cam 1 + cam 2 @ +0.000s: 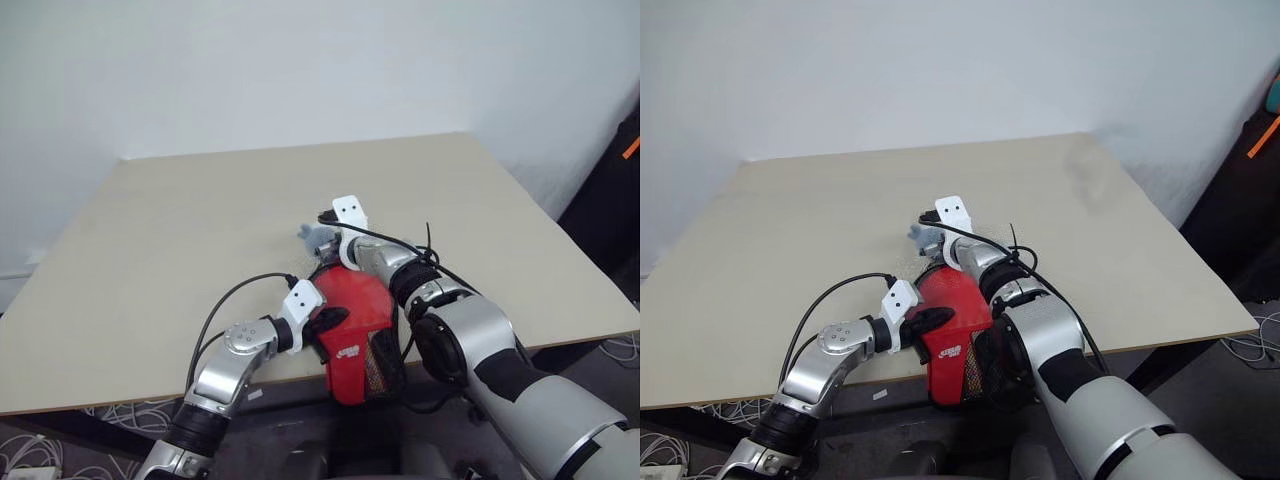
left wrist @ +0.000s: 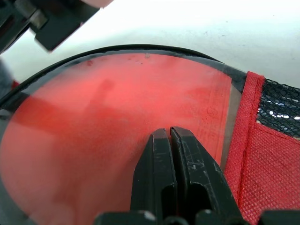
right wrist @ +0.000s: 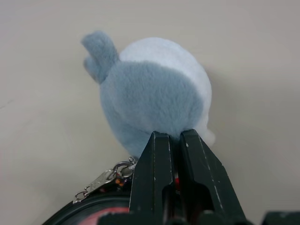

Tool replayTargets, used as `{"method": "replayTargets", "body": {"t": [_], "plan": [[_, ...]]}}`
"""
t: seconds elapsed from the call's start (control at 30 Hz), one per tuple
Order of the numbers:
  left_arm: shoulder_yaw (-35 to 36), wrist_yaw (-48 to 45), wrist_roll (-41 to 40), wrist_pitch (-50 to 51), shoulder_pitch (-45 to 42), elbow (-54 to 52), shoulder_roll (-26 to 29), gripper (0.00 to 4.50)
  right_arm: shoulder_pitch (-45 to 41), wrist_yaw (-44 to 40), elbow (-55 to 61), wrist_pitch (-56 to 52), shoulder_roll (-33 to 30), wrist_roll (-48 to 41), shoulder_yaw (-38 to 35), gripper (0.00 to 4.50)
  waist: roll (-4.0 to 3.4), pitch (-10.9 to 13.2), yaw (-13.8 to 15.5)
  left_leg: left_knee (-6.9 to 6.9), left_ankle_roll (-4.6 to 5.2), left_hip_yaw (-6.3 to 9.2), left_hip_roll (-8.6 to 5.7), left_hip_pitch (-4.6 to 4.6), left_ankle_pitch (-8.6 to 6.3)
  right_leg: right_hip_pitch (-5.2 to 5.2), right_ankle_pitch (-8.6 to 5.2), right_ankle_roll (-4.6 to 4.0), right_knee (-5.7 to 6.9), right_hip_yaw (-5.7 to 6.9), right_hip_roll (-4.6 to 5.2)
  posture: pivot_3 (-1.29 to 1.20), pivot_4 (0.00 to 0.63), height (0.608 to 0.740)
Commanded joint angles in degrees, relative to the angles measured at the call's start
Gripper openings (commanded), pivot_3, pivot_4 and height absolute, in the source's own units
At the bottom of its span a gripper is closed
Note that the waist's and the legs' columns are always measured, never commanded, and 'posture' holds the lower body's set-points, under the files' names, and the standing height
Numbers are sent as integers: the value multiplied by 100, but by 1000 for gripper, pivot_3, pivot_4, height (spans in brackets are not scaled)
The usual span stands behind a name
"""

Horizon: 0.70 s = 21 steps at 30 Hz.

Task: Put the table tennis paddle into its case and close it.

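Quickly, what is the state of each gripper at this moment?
Left gripper: shut, pressing on the case's clear red face.
Right gripper: shut at the case's edge, beside the plush charm; what it pinches cannot be told.

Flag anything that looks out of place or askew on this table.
The case lies skewed at the table's near edge, its mesh end hanging past the edge. A grey-blue plush lump sits on a small chain at the case's far rim, an odd extra. Nothing looks spilled or damaged.
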<state>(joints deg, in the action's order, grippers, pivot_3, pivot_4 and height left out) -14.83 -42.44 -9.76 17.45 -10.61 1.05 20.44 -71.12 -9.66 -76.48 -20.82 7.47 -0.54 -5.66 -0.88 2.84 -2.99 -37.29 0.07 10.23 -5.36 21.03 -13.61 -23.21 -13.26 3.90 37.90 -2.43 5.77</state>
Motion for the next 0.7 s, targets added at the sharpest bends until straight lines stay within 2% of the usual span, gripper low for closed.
{"method": "replayTargets", "body": {"t": [0.03, 0.3, 0.43, 0.53, 0.7], "plan": [[-186, 10, 185, 259, 84, 296, 15, 39, -95, 218, 206, 120, -377, 8, -81, 0, 0, 0, 1, 0, 0, -1, 0, 0, 0, 1, 0, 0, 0, 0, 0, 0, 0, 698], [-236, -26, 198, 232, -76, 477, -69, 39, 284, -242, 588, -188, -1241, 47, 46, 0, -13, -8, 1, 0, 4, -3, -6, -9, 2, 25, -11, 18, -6, 6, 6, 0, 0, 698], [-249, -22, 211, 190, -123, 565, -116, 39, 650, -595, 1269, -713, -1639, 35, 128, 0, -20, -13, 42, -1, 6, 3, -11, -22, 2, 60, -19, 30, -16, 13, 11, 0, 0, 698], [-228, 34, 224, 129, -171, 651, -166, 39, 1115, -874, 2305, -1383, -1913, -12, 197, 0, -22, -15, 57, -2, 7, 10, -15, -31, 2, 74, -22, 34, -21, 20, 15, 0, 0, 698], [-215, 65, 248, 88, -230, 779, -228, 39, 2269, -1407, 4979, -2923, -2386, -296, 275, 0, -23, -16, 207, -9, 8, 5, -17, -27, 2, 74, -25, 40, -21, 17, 21, 0, 0, 698]]}}
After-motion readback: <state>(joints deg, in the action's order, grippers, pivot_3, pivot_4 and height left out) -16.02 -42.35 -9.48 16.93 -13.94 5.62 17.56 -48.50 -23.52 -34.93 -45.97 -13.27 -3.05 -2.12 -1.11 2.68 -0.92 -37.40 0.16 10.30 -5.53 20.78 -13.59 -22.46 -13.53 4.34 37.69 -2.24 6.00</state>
